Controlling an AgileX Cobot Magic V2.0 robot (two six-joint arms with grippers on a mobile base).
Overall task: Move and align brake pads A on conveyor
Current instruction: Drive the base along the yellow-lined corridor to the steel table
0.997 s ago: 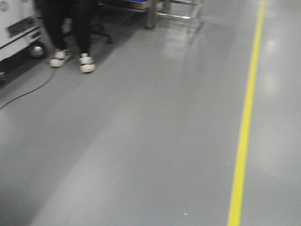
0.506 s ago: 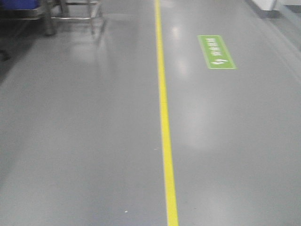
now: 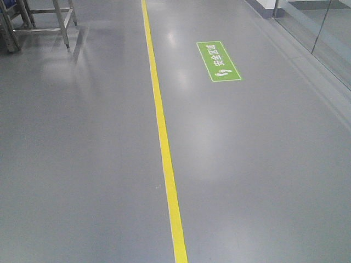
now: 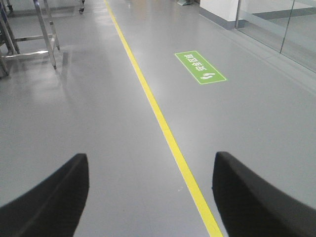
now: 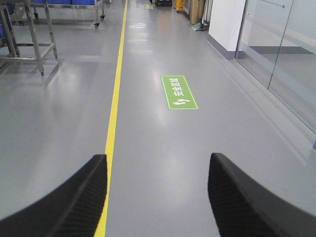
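Note:
The brake pads A and the conveyor are out of view in every frame; only grey factory floor shows. My left gripper (image 4: 150, 163) is open, its two black fingers spread wide above the floor with nothing between them. My right gripper (image 5: 158, 163) is open too and empty, its black ribbed fingers apart over the floor. Neither gripper shows in the front view.
A yellow floor line (image 3: 162, 137) runs away from me, with a green floor sign (image 3: 218, 61) to its right. A steel rack's legs (image 3: 63, 22) stand at far left. A glass partition (image 3: 323, 38) and a white wall base (image 5: 222, 24) lie at right.
The front view has swung: the person's feet and white machine at left are gone, the yellow line has shifted from right to left of centre, and the green sign has come in.

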